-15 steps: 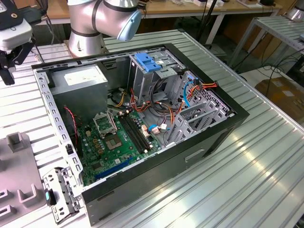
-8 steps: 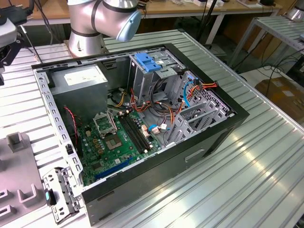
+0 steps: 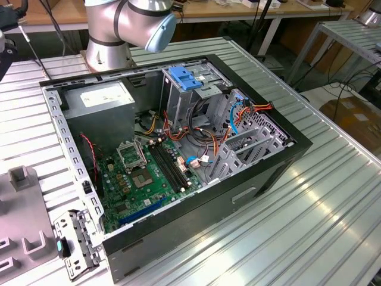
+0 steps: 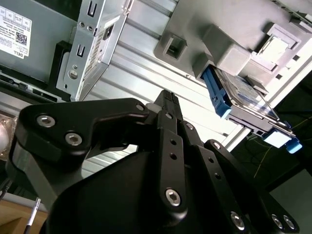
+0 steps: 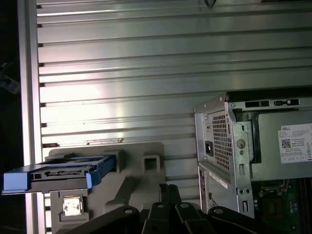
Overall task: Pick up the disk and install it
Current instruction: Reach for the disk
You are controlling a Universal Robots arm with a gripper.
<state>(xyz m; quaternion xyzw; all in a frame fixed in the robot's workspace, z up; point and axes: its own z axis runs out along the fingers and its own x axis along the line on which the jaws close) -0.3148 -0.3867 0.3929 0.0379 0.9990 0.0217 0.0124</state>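
Exterior view's left: grey holder flat on the ribbed metal table, with a loose perforated metal plate just beside it at the near corner of the case. Middle: black computer case lying open side up, green motherboard inside, grey power supply at the far left corner. Right of that is the drive cage with a blue latch piece on top, then orange and blue cables toward the exterior view's right. Arm base stands on the table at the far side, behind the case. The disk shows in both wrist views, silver body in its blue bracket, standing on edge in a slot of the grey holder, outside the case near its rear panel; the first wrist view shows it edge on. The gripper has its black fingers pressed together with nothing between them; it is over the holder, near the disk but apart from it, not touching.
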